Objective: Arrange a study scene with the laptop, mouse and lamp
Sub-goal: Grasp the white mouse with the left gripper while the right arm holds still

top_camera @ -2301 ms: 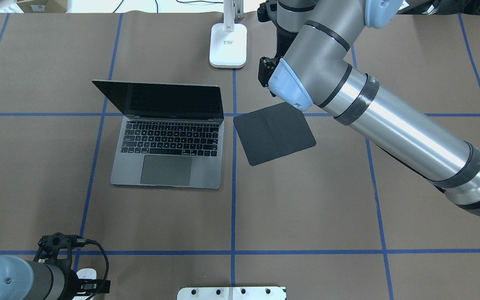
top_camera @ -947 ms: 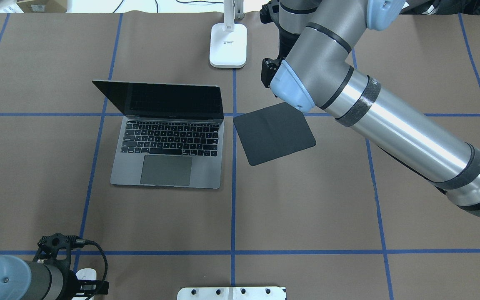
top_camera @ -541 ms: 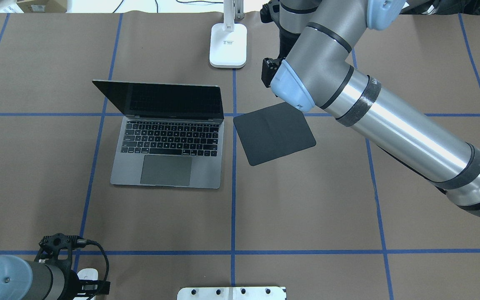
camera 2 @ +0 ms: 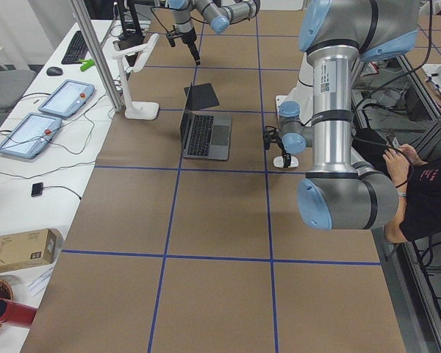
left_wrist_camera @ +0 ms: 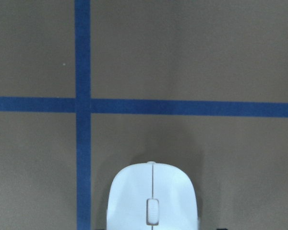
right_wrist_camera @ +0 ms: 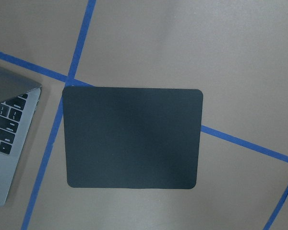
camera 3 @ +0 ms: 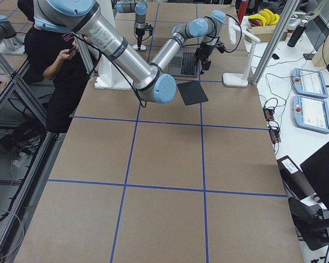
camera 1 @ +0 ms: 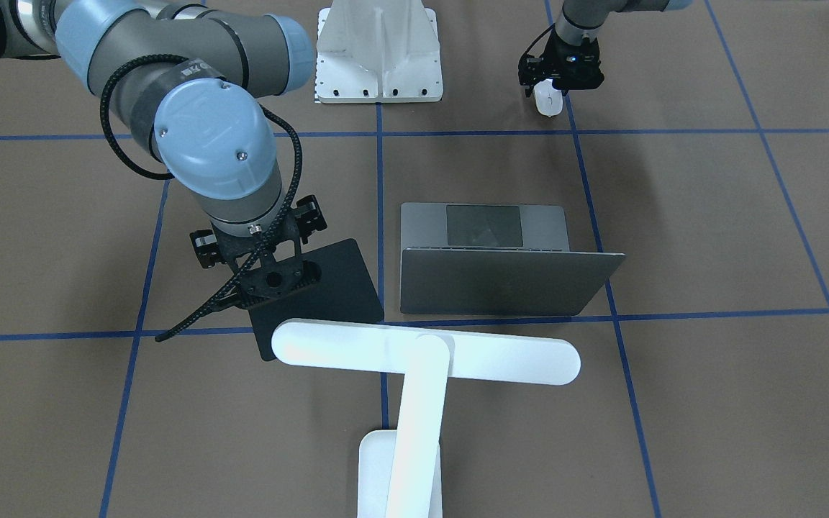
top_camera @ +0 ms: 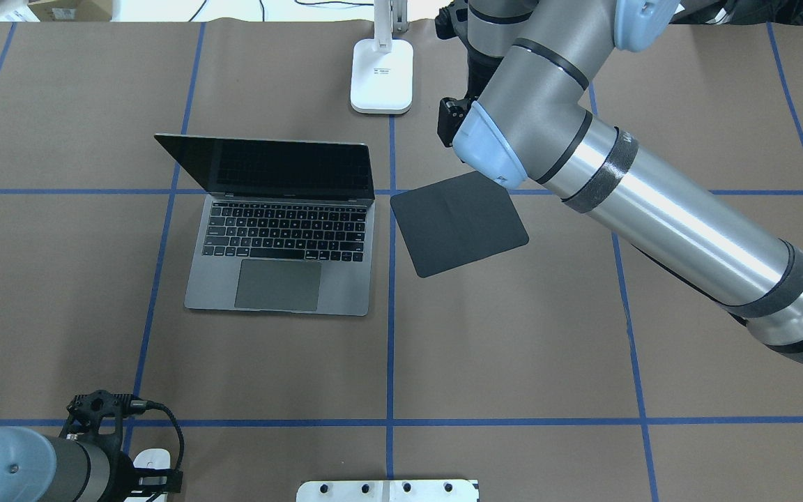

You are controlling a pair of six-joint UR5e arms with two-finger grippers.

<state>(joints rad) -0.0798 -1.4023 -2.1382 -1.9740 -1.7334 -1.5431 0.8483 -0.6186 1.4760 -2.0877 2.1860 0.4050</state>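
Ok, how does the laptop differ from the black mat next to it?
The laptop is dark-grey metal with keys and a trackpad; the black mat is plain. The laptop stands open, lid raised; the mat lies flat. The laptop sits square to the blue lines; the mat is turned at an angle. Both are rounded rectangles on the brown table, side by side, not touching.

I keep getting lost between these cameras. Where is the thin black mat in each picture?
Front-facing: mat left of centre.
Overhead: mat at centre.
Exterior left: mat near the top, left of centre.
Exterior right: mat upper middle.
Left wrist: not in view.
Right wrist: mat fills the middle.
Landmark: the open laptop lies beside it.
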